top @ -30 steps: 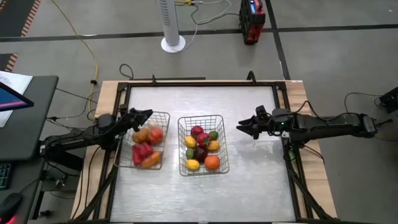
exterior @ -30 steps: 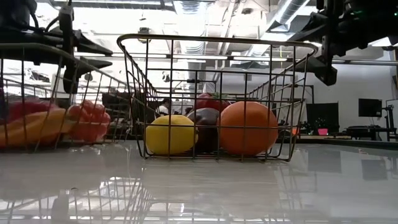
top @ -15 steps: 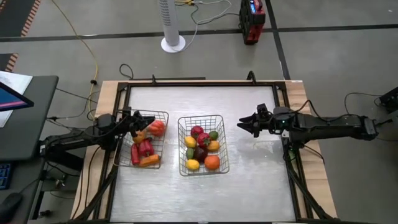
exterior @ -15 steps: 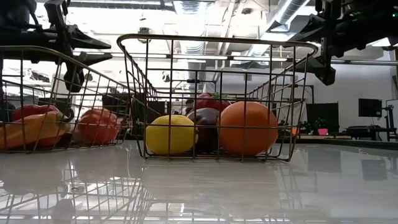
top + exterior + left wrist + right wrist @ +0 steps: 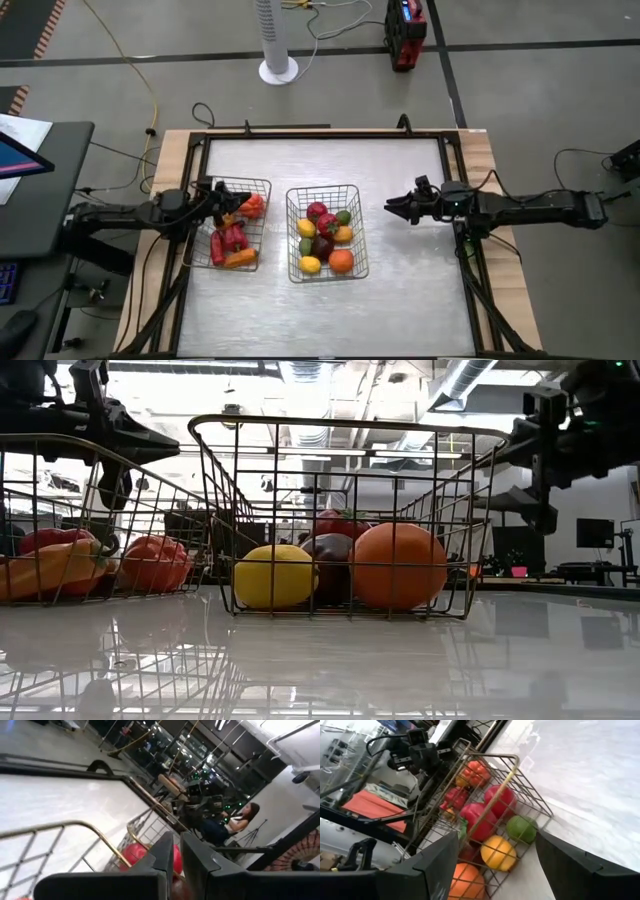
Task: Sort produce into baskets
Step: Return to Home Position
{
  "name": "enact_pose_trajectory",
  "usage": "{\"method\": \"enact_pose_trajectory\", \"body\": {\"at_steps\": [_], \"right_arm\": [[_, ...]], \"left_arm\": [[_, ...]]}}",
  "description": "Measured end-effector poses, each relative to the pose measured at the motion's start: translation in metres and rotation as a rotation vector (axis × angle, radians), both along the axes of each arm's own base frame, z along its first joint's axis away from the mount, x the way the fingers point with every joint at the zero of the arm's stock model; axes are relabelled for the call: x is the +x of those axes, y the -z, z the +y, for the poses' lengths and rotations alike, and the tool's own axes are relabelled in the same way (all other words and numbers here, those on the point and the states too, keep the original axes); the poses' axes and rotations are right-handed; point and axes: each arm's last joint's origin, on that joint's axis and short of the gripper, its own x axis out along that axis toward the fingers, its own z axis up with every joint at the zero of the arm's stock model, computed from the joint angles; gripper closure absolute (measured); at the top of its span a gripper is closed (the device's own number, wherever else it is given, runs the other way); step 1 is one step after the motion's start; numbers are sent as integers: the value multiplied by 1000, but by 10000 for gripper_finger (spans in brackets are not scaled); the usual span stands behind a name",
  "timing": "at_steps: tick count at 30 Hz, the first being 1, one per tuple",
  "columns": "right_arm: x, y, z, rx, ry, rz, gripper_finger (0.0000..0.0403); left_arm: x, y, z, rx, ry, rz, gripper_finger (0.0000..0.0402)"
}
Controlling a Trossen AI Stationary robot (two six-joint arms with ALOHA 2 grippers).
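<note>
I have my left gripper (image 5: 224,194) hovering over the rim of the left basket (image 5: 266,250), fingers almost together on nothing. My right gripper (image 5: 392,207) hangs above the table (image 5: 400,290) beside the other basket (image 5: 290,240), fingers wide apart. The produce lies in the baskets: red and orange pieces (image 5: 230,242) left, a mixed pile (image 5: 325,240) in the other

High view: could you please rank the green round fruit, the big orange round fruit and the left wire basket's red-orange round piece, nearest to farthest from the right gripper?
From the open right gripper:
1. Green round fruit, right side of the middle silvery wire basket.
2. Big orange round fruit, same basket's lower-right corner.
3. Red-orange round piece, left wire basket.
</note>
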Motion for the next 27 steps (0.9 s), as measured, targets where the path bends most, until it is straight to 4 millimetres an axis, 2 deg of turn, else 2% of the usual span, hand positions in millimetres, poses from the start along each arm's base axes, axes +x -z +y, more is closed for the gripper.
{"method": "enact_pose_trajectory", "body": {"at_steps": [7, 15, 22, 27], "right_arm": [[-11, 15, -2, 4, 34, -20, 112], [-19, 26, -9, -4, 94, -30, 112], [-20, 27, -14, -4, 144, -19, 112], [-22, 33, -14, -47, 133, 60, 112]], "left_arm": [[7, -6, -10, -21, 11, -52, 381], [9, 2, -10, -123, -62, -12, 381], [9, 3, -9, -18, -91, 39, 381], [8, 0, -7, 53, -198, 41, 381]]}}
